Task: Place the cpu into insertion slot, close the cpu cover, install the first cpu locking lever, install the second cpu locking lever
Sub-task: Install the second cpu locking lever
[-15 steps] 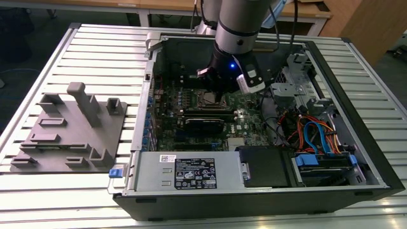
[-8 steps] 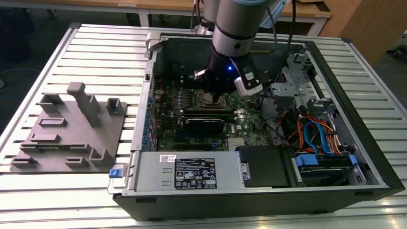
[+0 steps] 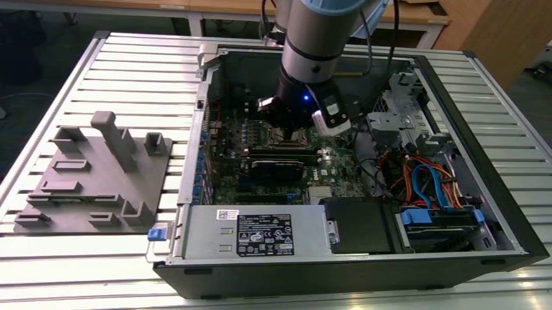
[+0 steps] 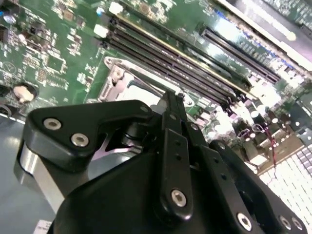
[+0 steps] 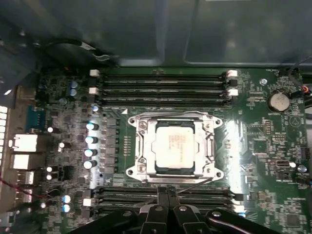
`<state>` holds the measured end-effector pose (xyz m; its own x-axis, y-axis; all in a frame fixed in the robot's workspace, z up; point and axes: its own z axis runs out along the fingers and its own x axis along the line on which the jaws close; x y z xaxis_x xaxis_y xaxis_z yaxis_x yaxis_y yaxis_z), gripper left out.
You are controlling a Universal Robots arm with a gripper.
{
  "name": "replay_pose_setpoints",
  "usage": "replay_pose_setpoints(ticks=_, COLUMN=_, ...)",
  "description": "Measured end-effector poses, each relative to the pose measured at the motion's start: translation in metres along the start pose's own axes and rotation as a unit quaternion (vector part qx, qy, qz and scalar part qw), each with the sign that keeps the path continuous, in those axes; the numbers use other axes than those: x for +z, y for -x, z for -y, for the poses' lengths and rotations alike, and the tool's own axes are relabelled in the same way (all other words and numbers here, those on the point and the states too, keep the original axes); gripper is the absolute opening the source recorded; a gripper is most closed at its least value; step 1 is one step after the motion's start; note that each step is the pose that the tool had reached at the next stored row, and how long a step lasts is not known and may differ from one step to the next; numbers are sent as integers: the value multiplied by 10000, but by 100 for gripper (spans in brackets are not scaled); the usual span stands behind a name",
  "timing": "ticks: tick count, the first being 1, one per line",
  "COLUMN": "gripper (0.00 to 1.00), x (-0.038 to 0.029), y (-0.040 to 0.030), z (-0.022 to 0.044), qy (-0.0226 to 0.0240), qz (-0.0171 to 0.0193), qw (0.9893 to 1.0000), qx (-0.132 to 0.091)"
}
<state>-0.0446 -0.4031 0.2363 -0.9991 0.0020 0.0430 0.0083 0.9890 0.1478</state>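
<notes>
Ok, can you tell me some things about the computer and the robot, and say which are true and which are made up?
1. The cpu sits inside the insertion slot. True.
2. The cpu cover lies down around the cpu. True.
3. The gripper is holding the cpu in the air. False: the cpu is in the socket, and the gripper's fingers are together beside it.
4. The computer case is closed. False: it lies open.
5. Long memory slots run on both sides of the socket. True.
</notes>
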Motion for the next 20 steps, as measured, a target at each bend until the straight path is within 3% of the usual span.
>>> replay_pose_setpoints(ticks=5, gripper=10, x=1, y=-28, z=71, qy=127, qz=-10, qw=9999, qx=-3)
replay_pose_setpoints(ticks=12, gripper=10, x=31, y=-124, z=110, qy=208, qz=-25, qw=9998, qx=-4)
replay_pose_setpoints(ticks=20, gripper=10, x=86, y=-170, z=152, qy=281, qz=-27, qw=9996, qx=-8)
